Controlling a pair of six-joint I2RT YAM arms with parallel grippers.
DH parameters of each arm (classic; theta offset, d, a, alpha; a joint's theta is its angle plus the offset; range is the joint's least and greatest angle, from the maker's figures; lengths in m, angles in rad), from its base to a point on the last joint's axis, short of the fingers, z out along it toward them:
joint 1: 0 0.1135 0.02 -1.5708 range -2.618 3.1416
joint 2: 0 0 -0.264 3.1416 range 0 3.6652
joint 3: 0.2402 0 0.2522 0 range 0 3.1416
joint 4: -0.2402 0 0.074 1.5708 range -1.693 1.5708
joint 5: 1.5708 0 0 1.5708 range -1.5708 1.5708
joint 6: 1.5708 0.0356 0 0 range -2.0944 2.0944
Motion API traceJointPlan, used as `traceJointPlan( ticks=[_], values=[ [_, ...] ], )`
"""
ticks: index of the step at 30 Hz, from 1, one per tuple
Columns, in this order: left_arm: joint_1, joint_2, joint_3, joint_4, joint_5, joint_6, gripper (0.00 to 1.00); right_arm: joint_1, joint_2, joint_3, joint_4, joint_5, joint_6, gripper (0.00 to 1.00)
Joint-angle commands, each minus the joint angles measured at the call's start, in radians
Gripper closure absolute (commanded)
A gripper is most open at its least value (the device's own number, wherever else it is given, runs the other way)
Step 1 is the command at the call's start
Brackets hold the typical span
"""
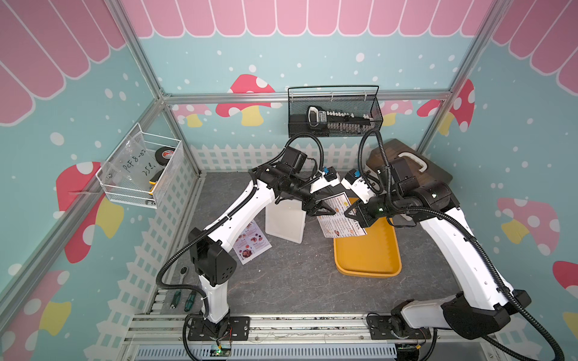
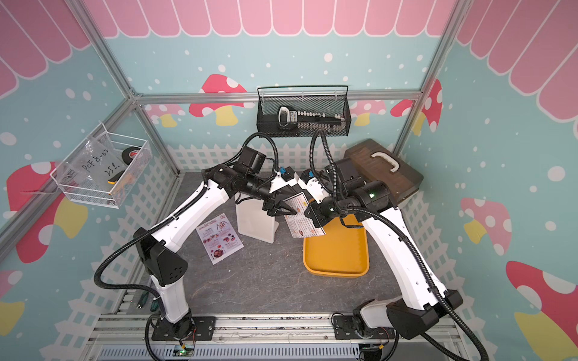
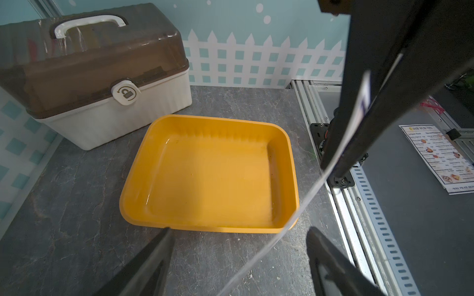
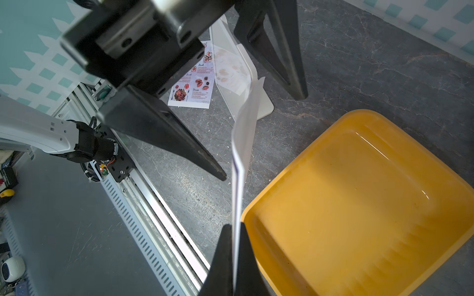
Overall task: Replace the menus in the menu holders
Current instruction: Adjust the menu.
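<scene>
Right claw point(image 4: 234, 258) clenched on edge of DIM SUM INN menu point(image 1: 341, 218), sheet held in air above far-left corner of yellow tray point(image 1: 369, 259). Left claw point(image 1: 325, 210) spread wide, its fingers on either side of same sheet, not gripping. Second menu point(image 2: 220, 238) flat on bench point(image 1: 297, 281), left of white menu holder point(image 1: 284, 223), holder between both sheets.

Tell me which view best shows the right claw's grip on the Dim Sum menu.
Right wrist: the right claw pinches the Dim Sum menu edge-on. Both top views show its printed face; the left wrist shows only a thin edge.
</scene>
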Motion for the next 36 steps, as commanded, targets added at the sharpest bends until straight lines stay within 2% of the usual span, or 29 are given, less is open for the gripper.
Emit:
traceJointPlan(
  ticks=[1, 7, 12, 14, 16, 20, 21, 23, 27, 31, 36],
  values=[
    [0.001, 0.011, 0.042, -0.033, 0.069, 0.041, 0.25, 0.006, -0.01, 0.022, -0.004, 0.007, -0.038, 1.0],
    [0.002, 0.021, 0.059, -0.066, 0.06, 0.04, 0.52, 0.007, -0.001, 0.051, 0.001, 0.047, -0.043, 1.0],
    [0.002, 0.031, 0.067, -0.07, 0.055, 0.022, 0.68, 0.006, 0.0, 0.065, 0.005, 0.065, -0.048, 1.0],
    [0.003, 0.033, 0.072, -0.07, 0.05, 0.013, 0.7, 0.006, 0.002, 0.064, 0.003, 0.078, -0.049, 1.0],
    [0.002, 0.036, 0.08, -0.07, 0.04, 0.003, 0.77, 0.006, 0.004, 0.063, 0.002, 0.091, -0.052, 1.0],
    [0.002, 0.039, 0.09, -0.07, 0.032, -0.008, 0.81, 0.007, 0.01, 0.064, 0.008, 0.107, -0.057, 1.0],
    [0.002, 0.038, 0.09, -0.07, 0.026, -0.009, 0.81, 0.006, 0.012, 0.064, 0.008, 0.097, -0.061, 1.0],
    [0.003, 0.037, 0.092, -0.071, 0.002, -0.014, 0.66, 0.007, 0.014, 0.064, 0.007, 0.081, -0.065, 1.0],
    [0.006, 0.034, 0.095, -0.07, -0.034, -0.012, 0.51, 0.007, 0.012, 0.047, 0.0, 0.052, -0.077, 1.0],
    [0.008, 0.031, 0.089, -0.07, -0.015, 0.004, 0.52, 0.007, 0.015, 0.043, -0.001, 0.058, -0.081, 1.0],
    [0.014, 0.028, 0.083, -0.07, -0.001, 0.009, 0.61, 0.007, 0.017, 0.05, -0.012, 0.1, -0.077, 1.0]
  ],
)
